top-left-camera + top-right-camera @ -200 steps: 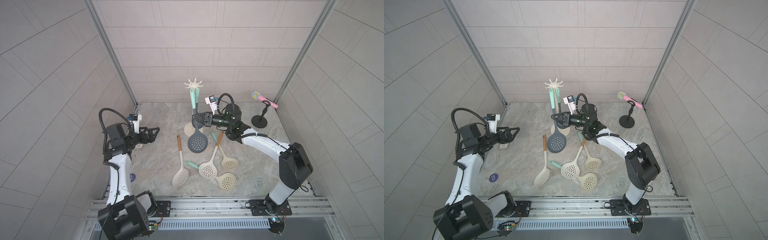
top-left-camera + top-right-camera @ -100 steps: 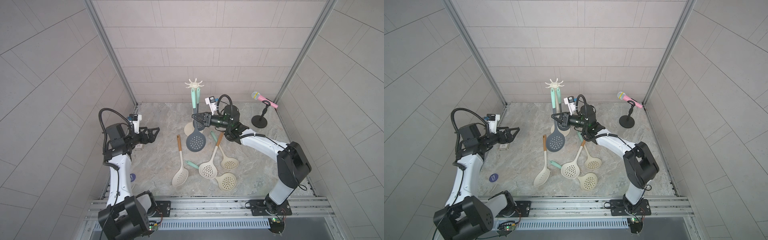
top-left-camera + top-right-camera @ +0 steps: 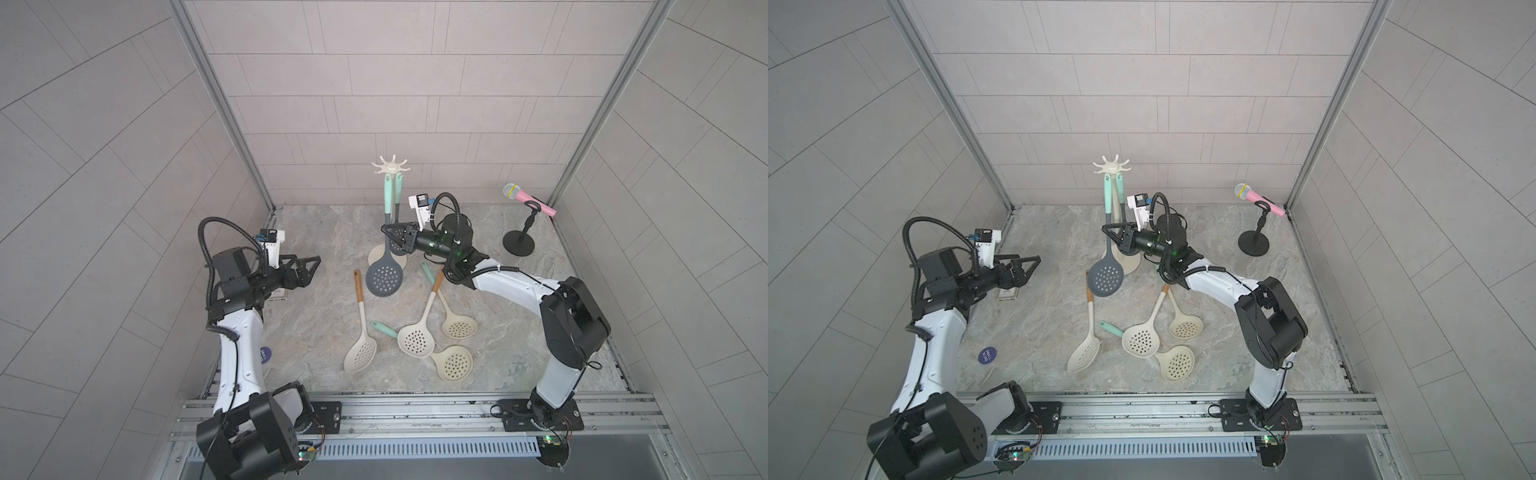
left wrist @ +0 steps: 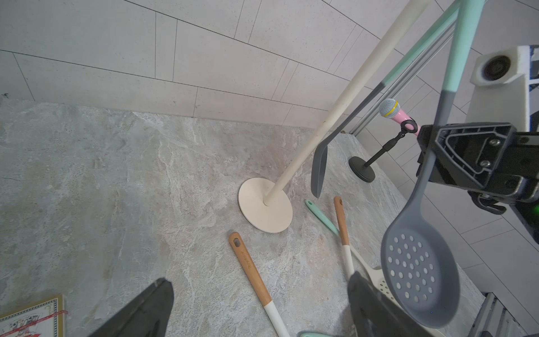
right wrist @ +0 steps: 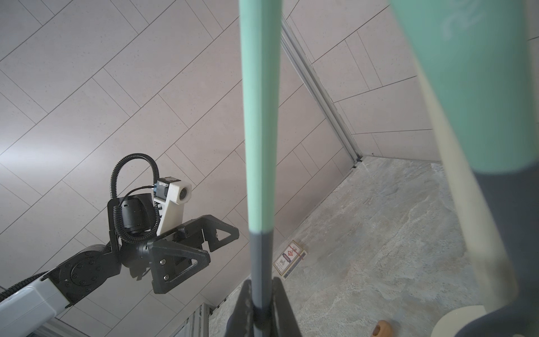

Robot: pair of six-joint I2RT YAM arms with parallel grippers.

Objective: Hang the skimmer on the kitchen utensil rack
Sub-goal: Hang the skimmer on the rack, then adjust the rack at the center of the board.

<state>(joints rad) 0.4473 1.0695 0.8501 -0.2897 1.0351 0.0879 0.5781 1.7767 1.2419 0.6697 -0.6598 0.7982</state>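
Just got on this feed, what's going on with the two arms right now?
The right gripper is closed on the neck of the grey skimmer, whose mint handle reaches up to the hook crown of the kitchen utensil rack, beside another mint-handled utensil hanging there. Whether its loop sits on a hook is not clear. The left gripper is open, holding nothing, off to the side. Four cream skimmers lie on the table.
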